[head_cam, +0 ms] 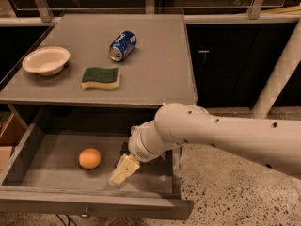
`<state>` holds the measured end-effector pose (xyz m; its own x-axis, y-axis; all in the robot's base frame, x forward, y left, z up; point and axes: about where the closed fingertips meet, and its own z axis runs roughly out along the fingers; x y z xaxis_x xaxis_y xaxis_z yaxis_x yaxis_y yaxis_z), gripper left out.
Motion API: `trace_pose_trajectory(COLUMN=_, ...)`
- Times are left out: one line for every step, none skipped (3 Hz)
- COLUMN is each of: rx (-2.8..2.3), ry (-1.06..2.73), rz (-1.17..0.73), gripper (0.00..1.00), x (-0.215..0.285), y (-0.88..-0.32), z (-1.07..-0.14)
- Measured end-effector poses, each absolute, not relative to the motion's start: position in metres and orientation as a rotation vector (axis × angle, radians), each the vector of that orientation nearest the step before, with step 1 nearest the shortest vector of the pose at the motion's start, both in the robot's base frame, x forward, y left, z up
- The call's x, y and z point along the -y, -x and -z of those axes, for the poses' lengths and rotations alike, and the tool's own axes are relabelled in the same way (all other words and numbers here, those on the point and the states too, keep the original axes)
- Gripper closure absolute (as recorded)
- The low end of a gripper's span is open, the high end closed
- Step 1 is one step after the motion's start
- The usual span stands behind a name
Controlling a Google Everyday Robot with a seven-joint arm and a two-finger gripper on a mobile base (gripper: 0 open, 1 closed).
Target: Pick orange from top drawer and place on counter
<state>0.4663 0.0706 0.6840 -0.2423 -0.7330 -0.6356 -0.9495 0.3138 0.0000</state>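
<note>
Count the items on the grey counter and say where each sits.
3: bowl at the left, sponge right of it, soda can on its side farther back. The gripper is in the top drawer, right of the orange.

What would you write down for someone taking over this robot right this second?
Gripper: inside the open wide grey top drawer, near its front wall, just right of the small round orange fruit, apart from it.
Flat grey counter: holds a white bowl, a blue soda can on its side, a green-and-yellow sponge.
Done: drawer open, gripper in it.
Left: grasp the orange, lift it out, set it on the counter.
</note>
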Motion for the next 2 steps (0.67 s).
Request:
trace_pose_trajectory(rx=-2.052, ry=1.492, rz=-0.577, gripper=0.00, x=-0.1072, y=-0.4821, z=-0.6645)
trace_pose_trajectory(rx=-2.052, ry=1.492, rz=-0.577, gripper=0.00, x=-0.1072, y=-0.4821, z=-0.6645)
